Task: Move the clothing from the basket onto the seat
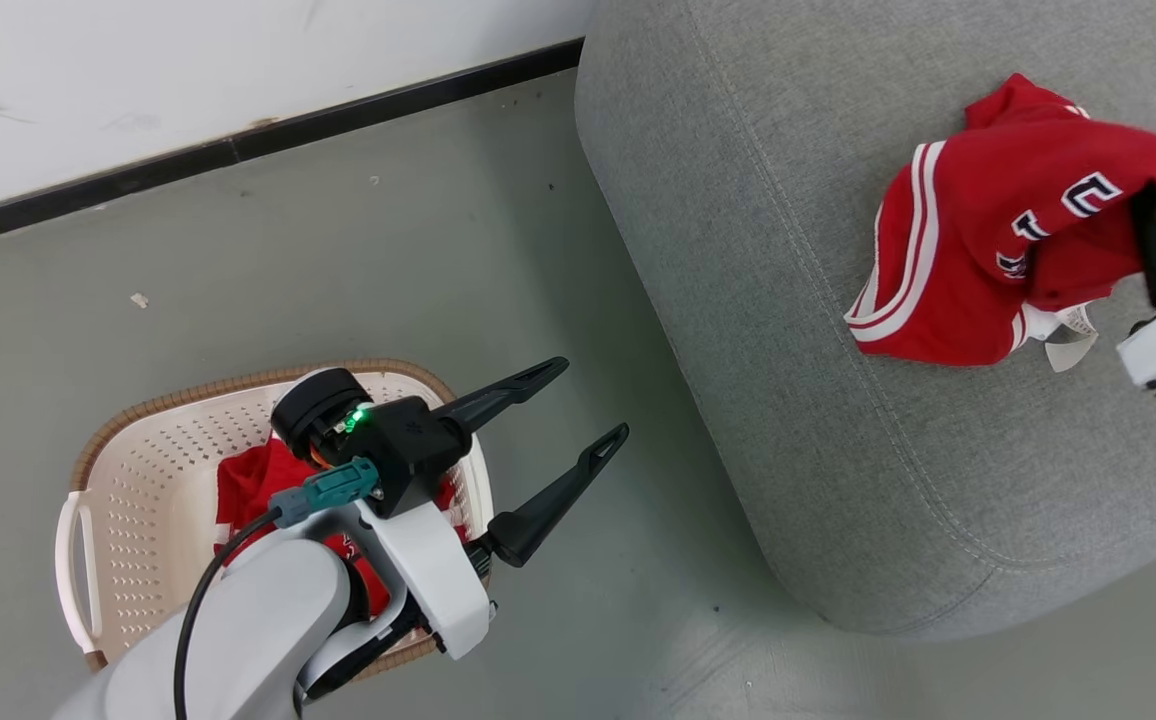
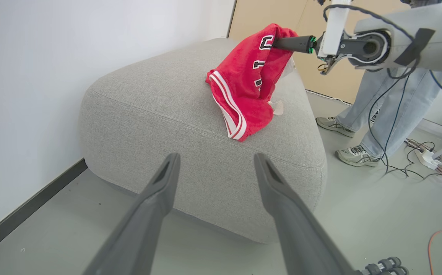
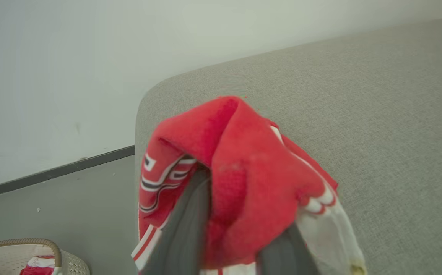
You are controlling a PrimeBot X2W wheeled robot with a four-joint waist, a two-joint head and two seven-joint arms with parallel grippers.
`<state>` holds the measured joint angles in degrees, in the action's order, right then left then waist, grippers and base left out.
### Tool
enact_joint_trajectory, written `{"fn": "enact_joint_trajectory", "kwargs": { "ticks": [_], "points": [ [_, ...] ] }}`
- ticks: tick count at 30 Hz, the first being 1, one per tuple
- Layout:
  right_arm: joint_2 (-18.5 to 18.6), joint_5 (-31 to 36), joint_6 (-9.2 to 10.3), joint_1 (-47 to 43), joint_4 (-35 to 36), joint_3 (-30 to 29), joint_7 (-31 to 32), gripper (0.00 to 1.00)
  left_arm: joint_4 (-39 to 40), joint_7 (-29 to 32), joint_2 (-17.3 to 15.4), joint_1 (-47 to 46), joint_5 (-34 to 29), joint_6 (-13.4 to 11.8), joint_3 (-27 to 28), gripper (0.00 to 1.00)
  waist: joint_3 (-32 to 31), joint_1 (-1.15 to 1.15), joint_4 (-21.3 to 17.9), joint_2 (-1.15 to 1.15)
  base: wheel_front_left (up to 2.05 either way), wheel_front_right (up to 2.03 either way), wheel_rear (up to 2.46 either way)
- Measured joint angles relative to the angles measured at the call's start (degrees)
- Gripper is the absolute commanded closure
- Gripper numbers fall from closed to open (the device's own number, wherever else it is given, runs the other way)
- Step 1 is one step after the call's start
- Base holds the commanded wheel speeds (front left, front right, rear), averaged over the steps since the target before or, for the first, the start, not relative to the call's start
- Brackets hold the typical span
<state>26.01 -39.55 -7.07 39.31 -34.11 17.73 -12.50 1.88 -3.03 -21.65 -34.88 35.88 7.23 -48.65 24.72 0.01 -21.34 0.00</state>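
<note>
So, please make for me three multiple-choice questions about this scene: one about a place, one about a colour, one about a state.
1. Where does the lower end of the red basketball garment, held by the right gripper, rest?
A. on the grey sofa seat
B. on the floor
C. on a chair

2. What colour is the rim of the laundry basket?
A. blue
B. brown
C. black

3. How is the left gripper?
A. shut on a garment
B. shut on a handle
C. open and empty

Answers: 1 A, its striped hem lies on the cushion. 2 B, the woven-look band is brown. 3 C, its fingers stand apart with nothing between them.
</note>
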Motion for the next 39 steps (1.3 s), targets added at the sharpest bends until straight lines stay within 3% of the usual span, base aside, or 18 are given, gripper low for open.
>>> {"fn": "enact_joint_trajectory", "kwargs": {
  "ticks": [13, 23, 39],
  "points": [
    [-0.03, -1.31, 0.00, -1.29, -2.57, 2.38, 0.14, 0.00, -0.65, -0.44, -0.14, 0.02, 0.92, 0.00, -0.07, 0.00, -1.59, 0.00, -0.95, 0.00, 0.00, 0.00, 0.00],
    [3.78, -0.88, 0.00, -3.11, -3.16, 3.57, 0.04, 0.00, -1.89, -2.03, -0.01, 0.09, 1.44, 0.00, -0.04, 0.00, -4.04, 0.00, -1.51, 0.00, 0.00, 0.00, 0.00],
    [7.14, -2.10, 0.00, -6.31, 2.76, 0.55, -1.53, 0.00, -4.12, -5.27, 1.04, 1.66, 2.94, -0.01, 1.03, 0.00, -9.40, 0.00, -1.67, 0.00, 0.00, 0.00, 0.00]
  ]
}}
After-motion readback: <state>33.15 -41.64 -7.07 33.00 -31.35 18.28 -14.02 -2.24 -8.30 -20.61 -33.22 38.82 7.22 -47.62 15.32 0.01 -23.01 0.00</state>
